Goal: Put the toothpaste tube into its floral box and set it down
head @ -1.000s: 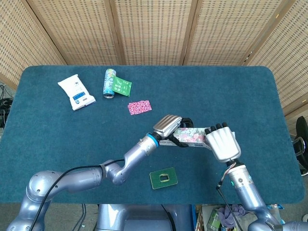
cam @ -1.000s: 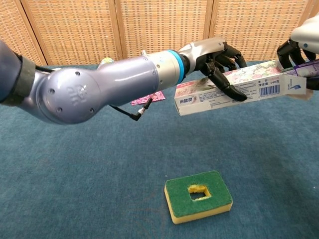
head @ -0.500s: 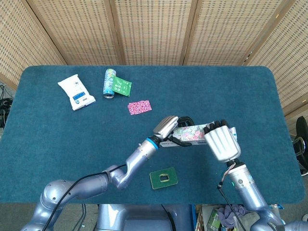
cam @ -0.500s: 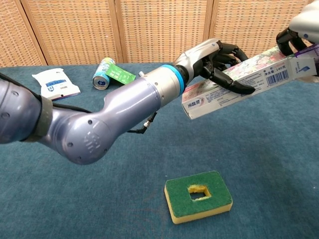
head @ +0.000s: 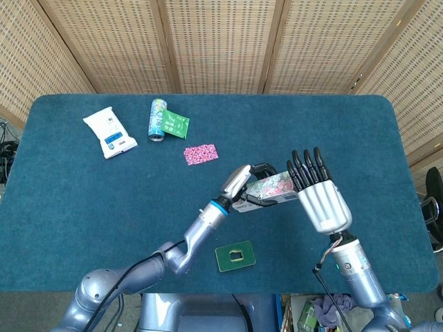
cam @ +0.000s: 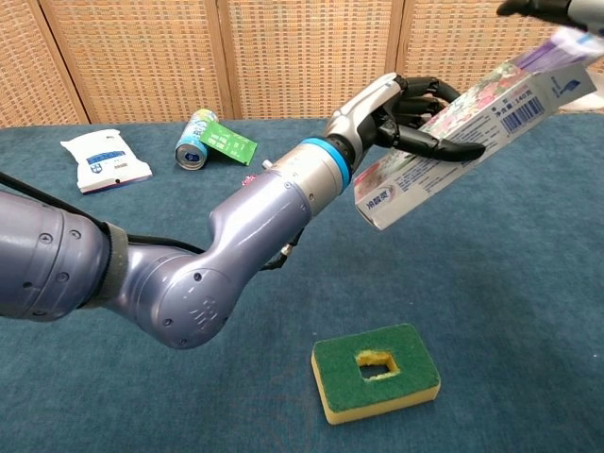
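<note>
Left hand: my left hand (cam: pixel 401 104) grips the floral box (cam: pixel 472 132) about its middle, thumb across the barcode face, fingers over the top and far side; box held in the air, clear of the table.
Right hand: my right hand (head: pixel 320 194) is released, fingers straight and spread, palm side just beside the box's far end; I cannot tell whether it touches the box.
Floral box: tilted, the end by my right hand raised, the printed end lowest; a flap stands open at the raised end in the chest view.
Toothpaste tube: its purple and white end sticks out of the box's raised open end.
Sponge: green-topped sponge (cam: pixel 376 371) lies on the table (head: pixel 346 124) below the box, nearer me.
Beyond the box: pink patterned packet (head: pixel 201 153), then can (head: pixel 158 119) touching green packet (head: pixel 176 125), white wipes pack (head: pixel 109 131) furthest left.
</note>
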